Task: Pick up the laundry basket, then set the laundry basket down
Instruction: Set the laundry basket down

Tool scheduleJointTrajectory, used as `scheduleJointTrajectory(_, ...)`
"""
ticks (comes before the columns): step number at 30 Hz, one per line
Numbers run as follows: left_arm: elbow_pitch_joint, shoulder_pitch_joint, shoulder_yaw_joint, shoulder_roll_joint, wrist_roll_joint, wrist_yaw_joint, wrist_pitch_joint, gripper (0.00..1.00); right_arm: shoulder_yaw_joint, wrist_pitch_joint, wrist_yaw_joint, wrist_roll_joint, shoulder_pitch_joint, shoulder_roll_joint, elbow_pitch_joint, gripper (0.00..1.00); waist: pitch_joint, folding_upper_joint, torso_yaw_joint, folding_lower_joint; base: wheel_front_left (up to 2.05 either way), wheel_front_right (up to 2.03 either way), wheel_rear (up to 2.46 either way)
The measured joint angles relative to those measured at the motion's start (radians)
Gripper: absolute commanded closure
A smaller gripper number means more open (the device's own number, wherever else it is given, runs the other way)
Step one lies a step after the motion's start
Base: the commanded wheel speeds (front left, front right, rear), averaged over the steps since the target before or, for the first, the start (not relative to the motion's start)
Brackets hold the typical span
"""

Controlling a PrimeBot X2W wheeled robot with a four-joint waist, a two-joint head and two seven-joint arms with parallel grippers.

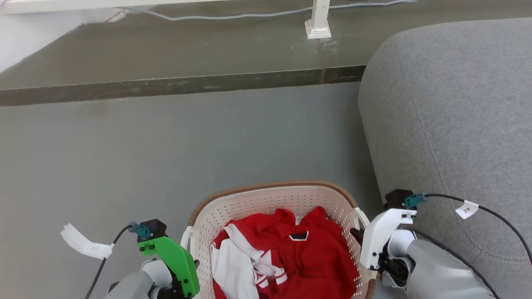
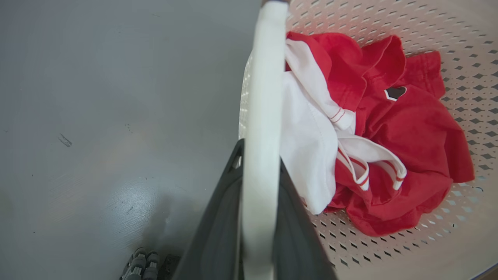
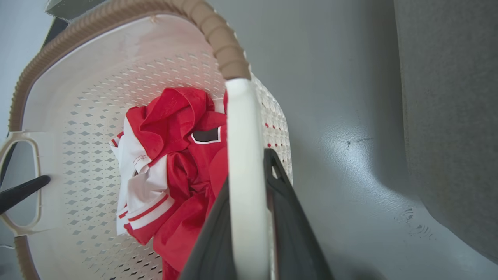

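Head view first: the laundry basket (image 1: 249, 207) sits at 6 o'clock, right in front of the robot, with its brown rim arcing across the far side. Can't tell whether it's resting on the grey floor (image 1: 166, 145) or just off it. A crumpled red and white jersey (image 1: 299, 257) lies inside. The left gripper (image 1: 183, 265), under a green cover, is tucked against the basket's side at 7 o'clock. The right gripper (image 1: 359, 238), under a white cover, is against the other side at 5 o'clock. A grey sofa (image 1: 449, 124) fills the 3 o'clock side, just beside the basket and the right arm. A dark ledge (image 1: 166, 85) runs across towards 12 o'clock, with a white post (image 1: 318, 20) standing beyond it.

Left wrist view: the jaws are narrow, clamped on the white side handle (image 2: 262, 97), one dark finger (image 2: 221, 217) on either side of it. The handle runs from 6 up to 12 o'clock. The jersey lies at 3 o'clock in the perforated bottom, bare floor at 9 o'clock.

Right wrist view: same deal, jaws narrow and gripping the other handle (image 3: 243, 155), which runs up the middle. The jersey is at 8 o'clock, the sofa at 2 o'clock. At 9 o'clock a dark fingertip (image 3: 23, 190) of the left gripper pokes through the far handle.
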Motion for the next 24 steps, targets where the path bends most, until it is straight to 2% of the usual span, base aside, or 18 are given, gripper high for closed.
scheduleJointTrajectory(24, -0.020, -0.124, -0.019, 0.012, -0.005, 0.000, -0.027, 1.00, 0.010, -0.043, 0.000, 0.002, -0.107, -0.027, -0.027, 1.00, 0.143, 0.0000, 0.006, 0.0000, 0.00, 0.00, 0.00)
